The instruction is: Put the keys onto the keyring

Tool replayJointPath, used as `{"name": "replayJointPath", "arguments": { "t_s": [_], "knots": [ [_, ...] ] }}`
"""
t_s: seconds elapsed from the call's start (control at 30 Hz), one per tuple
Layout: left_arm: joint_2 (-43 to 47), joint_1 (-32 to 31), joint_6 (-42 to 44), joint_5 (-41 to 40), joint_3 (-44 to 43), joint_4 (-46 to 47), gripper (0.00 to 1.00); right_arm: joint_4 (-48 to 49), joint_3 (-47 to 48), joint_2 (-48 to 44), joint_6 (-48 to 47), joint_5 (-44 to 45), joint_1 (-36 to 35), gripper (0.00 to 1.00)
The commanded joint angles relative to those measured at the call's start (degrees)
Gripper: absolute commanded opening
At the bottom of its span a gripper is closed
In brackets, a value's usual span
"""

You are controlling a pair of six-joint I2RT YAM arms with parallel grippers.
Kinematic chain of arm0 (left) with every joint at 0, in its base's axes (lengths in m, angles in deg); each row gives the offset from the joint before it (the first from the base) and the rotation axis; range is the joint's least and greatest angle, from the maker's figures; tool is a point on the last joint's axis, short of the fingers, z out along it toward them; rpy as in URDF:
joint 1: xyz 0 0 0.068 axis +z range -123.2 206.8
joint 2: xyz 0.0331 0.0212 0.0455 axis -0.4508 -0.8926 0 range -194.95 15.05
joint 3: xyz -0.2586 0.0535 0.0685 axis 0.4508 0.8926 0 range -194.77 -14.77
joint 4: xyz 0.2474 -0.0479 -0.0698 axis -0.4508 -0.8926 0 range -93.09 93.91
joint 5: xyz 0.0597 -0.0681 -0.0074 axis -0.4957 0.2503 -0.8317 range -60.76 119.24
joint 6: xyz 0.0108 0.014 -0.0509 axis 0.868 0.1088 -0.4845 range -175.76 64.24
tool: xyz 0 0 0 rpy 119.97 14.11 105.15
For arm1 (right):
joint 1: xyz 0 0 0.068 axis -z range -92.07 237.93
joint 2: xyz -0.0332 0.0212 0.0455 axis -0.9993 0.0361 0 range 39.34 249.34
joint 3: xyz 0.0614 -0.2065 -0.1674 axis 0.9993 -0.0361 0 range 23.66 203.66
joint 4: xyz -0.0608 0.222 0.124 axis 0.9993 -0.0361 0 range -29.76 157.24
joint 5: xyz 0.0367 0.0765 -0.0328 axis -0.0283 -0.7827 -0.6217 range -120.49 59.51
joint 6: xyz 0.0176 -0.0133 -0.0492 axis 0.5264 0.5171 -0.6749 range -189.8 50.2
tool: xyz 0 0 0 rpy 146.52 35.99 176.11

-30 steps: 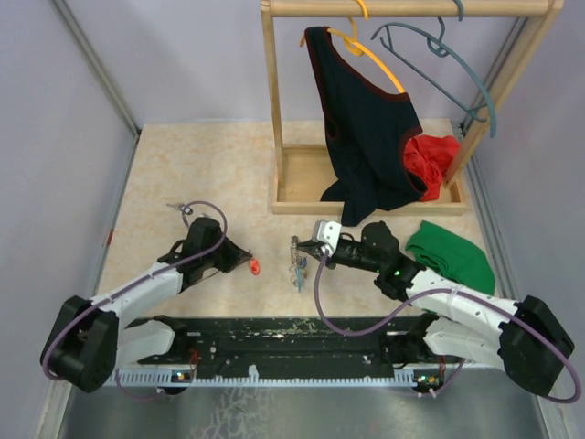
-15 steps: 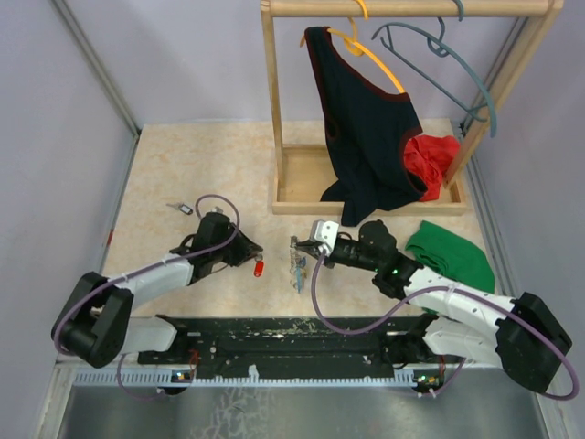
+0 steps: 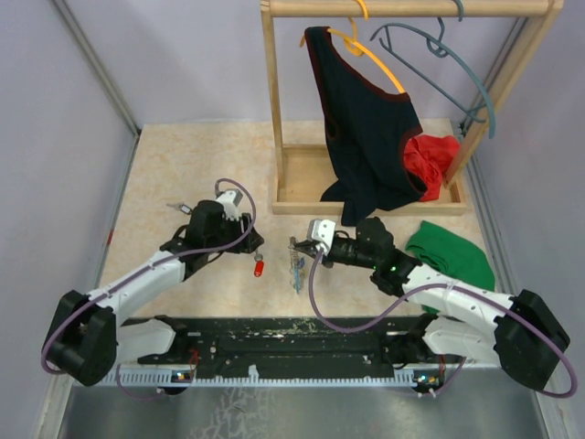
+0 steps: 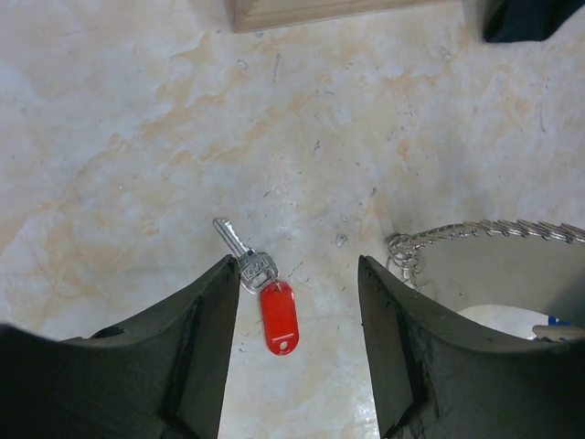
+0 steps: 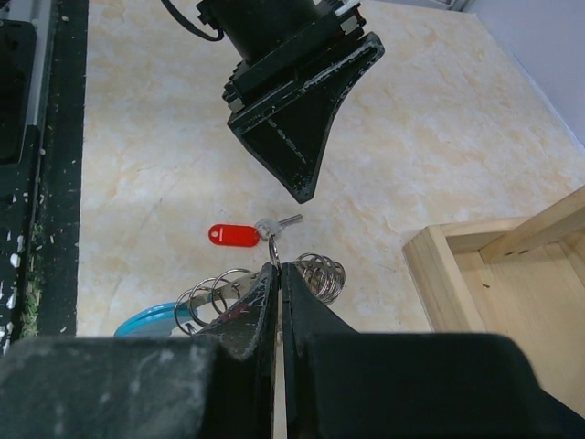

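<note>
Left wrist view: left gripper (image 4: 296, 271), fingers apart, hangs above the red-tagged key (image 4: 267, 297) on the table (image 4: 137, 137). Right gripper (image 5: 278, 271), fingers together, pinches the coiled keyring (image 5: 322, 274)

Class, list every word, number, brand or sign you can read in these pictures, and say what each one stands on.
No text can be read in any view.
red key tag: its face looks blank, with no writing showing.
silver key: any stamping on its head is too small to read.
</note>
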Motion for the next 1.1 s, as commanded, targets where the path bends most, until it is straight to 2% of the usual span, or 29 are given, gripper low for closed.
{"name": "replayJointPath", "arguments": {
  "t_s": [0.0,0.07,0.17,0.23,0.3,0.37,0.43,0.6,0.77,1.07],
  "knots": [
    [2.7,-0.2,9.7,7.7,1.5,6.4,0.6,0.8,3.6,0.0,-0.1,-2.0,-0.5,0.0],
    [5.2,-0.2,9.7,10.1,5.0,15.4,0.6,0.2,3.9,0.6,-0.2,-1.9,-0.5,0.0],
    [7.2,-0.2,8.6,8.6,10.2,24.4,0.6,-1.0,4.6,1.0,-0.5,-1.6,-0.5,0.0],
    [7.0,-0.2,7.3,4.7,10.1,21.1,0.59,-1.6,4.8,0.8,-0.7,-1.6,-0.6,0.0],
    [5.7,-0.2,5.6,1.6,7.3,12.7,0.56,-1.7,4.6,0.5,-0.6,-1.3,-0.6,0.0],
    [4.1,-0.2,2.4,1.8,4.9,6.0,0.55,-1.8,4.5,0.4,-0.6,-0.9,-0.6,0.0],
    [2.6,-0.8,-0.6,2.5,4.6,3.3,0.53,-1.9,4.7,0.5,-0.6,-0.9,-0.6,0.0],
    [-1.6,-5.5,-5.0,-2.6,4.3,-0.1,0.51,-2.4,5.0,0.4,-0.3,-1.4,-0.6,0.0],
    [-6.1,-6.2,-5.9,-7.1,2.8,-1.7,0.51,-2.8,5.3,-0.2,-0.2,-1.6,-0.9,0.0],
    [-13.1,-7.8,-4.5,-8.1,0.0,1.1,0.45,-2.9,5.0,-1.7,0.2,-1.9,-1.3,0.0]
  ]
}}
